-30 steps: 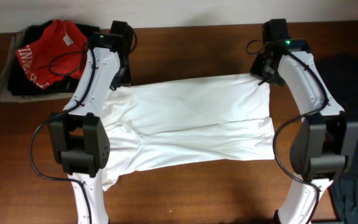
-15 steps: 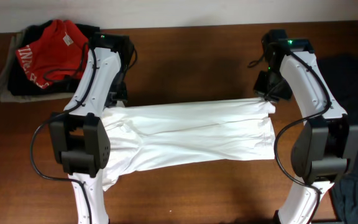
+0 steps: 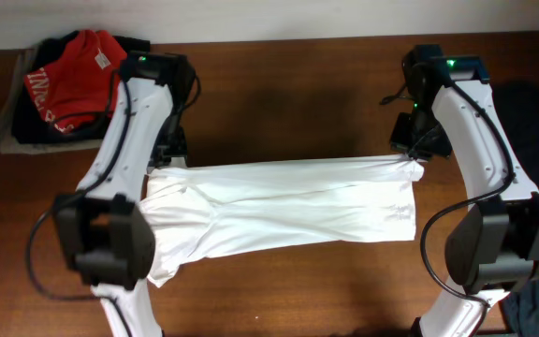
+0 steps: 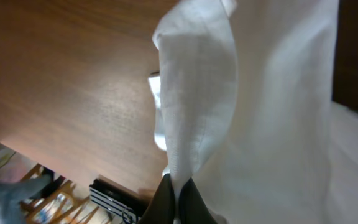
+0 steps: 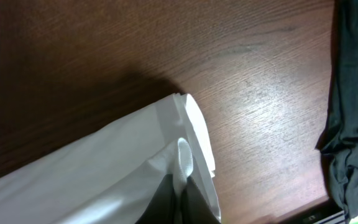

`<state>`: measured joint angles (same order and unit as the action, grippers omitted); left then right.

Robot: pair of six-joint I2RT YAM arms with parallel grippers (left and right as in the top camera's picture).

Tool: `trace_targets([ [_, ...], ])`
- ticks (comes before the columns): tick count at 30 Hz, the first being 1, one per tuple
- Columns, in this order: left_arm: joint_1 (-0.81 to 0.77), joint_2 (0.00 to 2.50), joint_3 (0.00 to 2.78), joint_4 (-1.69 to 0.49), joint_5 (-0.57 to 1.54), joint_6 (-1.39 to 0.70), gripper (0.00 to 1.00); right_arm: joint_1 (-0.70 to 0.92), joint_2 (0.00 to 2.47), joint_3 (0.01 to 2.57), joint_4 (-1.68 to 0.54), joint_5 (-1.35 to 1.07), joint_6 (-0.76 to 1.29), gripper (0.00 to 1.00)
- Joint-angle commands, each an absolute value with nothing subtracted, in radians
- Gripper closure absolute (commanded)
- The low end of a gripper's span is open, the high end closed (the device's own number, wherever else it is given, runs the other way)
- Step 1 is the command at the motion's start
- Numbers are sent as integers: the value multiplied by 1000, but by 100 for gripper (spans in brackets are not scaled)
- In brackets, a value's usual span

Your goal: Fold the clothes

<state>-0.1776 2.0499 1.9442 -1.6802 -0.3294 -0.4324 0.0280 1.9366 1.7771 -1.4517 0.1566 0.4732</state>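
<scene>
We see the right gripper (image 5: 178,194) at the bottom middle of its own view, its two dark fingers (image 5: 161,200) pressed together on a fold of the white T-shirt (image 5: 104,168). The cloth runs away from the pinch to the lower left as a smooth white sheet. Just above the fingers its hemmed edge bunches into a rounded, layered corner. Under it lies the brown wooden table (image 5: 247,81), shadowed at the upper left and brighter to the right. A dark garment (image 5: 356,112) lies crumpled along the right edge, apart from the white cloth.
</scene>
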Motion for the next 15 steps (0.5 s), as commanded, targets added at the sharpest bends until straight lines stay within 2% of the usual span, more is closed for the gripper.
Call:
trace_targets([
  [1,-170,1931,1892,-1681,-354,-455,99,43,1916,1772,-1463,214,476,96],
  [6,-197,1931,1795,-1611,-272,-430,99,83,1916,1771,-1472,214,476,96],
  [10,-216,1931,1634,-1510,-273,-443,99,104,1916,1771,-1488,220,476,96],
  [15,-209,1931,1517,-1500,-281,-459,99,104,1916,1766,-1512,235,476,96],
])
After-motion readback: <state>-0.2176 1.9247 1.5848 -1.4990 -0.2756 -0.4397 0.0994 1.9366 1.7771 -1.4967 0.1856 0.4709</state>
